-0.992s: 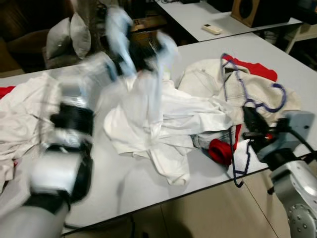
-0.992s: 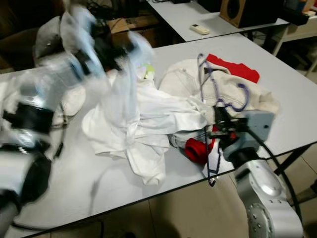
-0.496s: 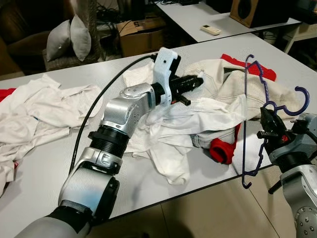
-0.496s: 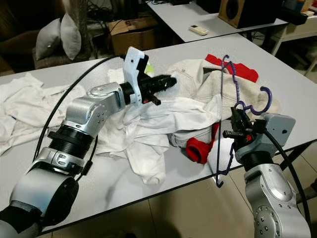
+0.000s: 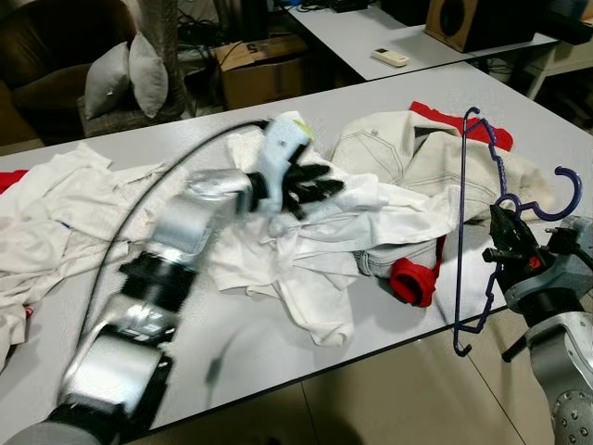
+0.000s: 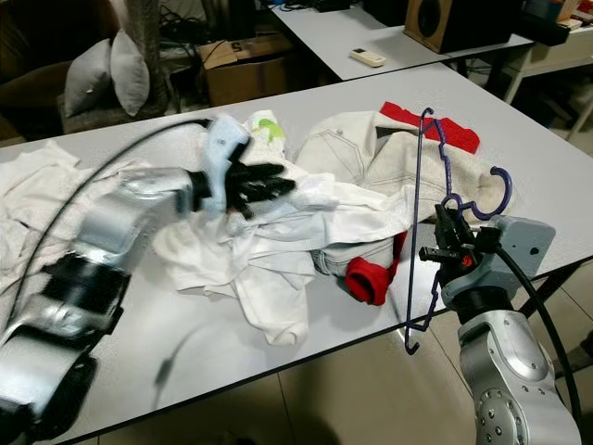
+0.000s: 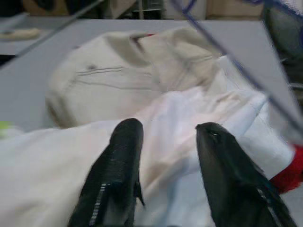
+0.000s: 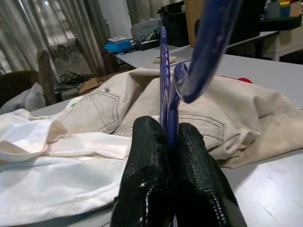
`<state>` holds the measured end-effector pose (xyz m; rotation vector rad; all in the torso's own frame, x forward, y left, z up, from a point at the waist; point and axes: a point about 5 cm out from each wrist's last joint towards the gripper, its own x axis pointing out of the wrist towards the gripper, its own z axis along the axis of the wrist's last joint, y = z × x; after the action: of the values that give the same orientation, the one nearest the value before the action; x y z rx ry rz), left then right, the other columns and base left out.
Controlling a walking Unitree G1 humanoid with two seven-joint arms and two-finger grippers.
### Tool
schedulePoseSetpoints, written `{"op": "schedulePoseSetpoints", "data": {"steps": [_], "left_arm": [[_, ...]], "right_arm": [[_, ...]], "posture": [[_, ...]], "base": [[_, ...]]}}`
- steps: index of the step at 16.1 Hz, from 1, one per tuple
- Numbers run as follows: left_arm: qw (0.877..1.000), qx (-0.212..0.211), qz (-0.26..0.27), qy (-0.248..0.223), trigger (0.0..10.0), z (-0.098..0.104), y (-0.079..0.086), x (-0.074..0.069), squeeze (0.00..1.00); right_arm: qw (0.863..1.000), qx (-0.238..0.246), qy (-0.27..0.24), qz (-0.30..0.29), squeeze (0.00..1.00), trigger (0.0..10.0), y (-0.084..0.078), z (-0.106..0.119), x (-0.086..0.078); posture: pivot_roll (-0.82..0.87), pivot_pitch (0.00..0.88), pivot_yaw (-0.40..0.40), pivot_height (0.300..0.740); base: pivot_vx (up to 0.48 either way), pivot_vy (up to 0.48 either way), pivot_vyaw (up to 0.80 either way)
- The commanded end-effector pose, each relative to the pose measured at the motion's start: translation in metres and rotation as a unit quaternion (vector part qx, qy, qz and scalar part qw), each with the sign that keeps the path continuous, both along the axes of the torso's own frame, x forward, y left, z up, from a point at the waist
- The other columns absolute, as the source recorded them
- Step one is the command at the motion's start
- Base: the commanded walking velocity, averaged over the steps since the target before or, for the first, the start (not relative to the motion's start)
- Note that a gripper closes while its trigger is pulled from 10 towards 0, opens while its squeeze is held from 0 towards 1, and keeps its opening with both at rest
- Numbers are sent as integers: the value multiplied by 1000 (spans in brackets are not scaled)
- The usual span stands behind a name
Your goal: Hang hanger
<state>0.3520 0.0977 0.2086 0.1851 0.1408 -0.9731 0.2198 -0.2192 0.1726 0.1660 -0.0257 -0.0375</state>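
Left end effector (image 5: 320, 185) has swung back down from the 12 o'clock side since half a second ago and now sits low over the white shirt (image 5: 306, 246), fingers apart, nothing held. Reads as reaching for a garment.

Right end effector (image 6: 443, 243) is clamped on the purple hanger (image 6: 419, 232), held upright off the desk (image 6: 547, 176) edge at 3 o'clock. Thin wire-like frame, hook to the right.

We see our two arms as rounded silver metal segments joined by ribbed black rings, each trailed by a black cable. Our left gripper (image 5: 320, 185) sits on a pale white wrist block, our right gripper (image 6: 445, 243) on a grey one. Each ends in two long, glossy black fingers (image 7: 118, 175).
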Motion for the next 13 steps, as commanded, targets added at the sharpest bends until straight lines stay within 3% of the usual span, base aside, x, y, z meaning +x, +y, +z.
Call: {"op": "schedulePoseSetpoints", "data": {"steps": [1,2,6,8,13], "left_arm": [[999,22,19,-18,10000,2,17,0,580],[999,45,17,-22,10000,-2,26,-2,0],[992,120,-49,-2,10000,-23,42,-21,0],[988,155,-10,-16,10000,-35,47,-15,0],[985,169,14,-26,10000,-40,52,-12,0]], "right_arm": [[1000,-1,-16,3,0,10000,1,5,-2],[1000,-1,-16,3,0,10000,1,5,-3],[1000,-6,-10,13,0,10000,3,4,-2],[1000,-8,-10,18,0,10000,4,4,-1],[1000,-10,-8,21,0,10000,6,3,-2]], "posture": [[-78,0,104,740],[-78,0,102,740],[-77,0,95,740],[-77,0,94,740],[-77,0,96,740]], "base": [[0,0,0],[0,0,0],[0,0,0],[0,0,0],[0,0,0]]}}
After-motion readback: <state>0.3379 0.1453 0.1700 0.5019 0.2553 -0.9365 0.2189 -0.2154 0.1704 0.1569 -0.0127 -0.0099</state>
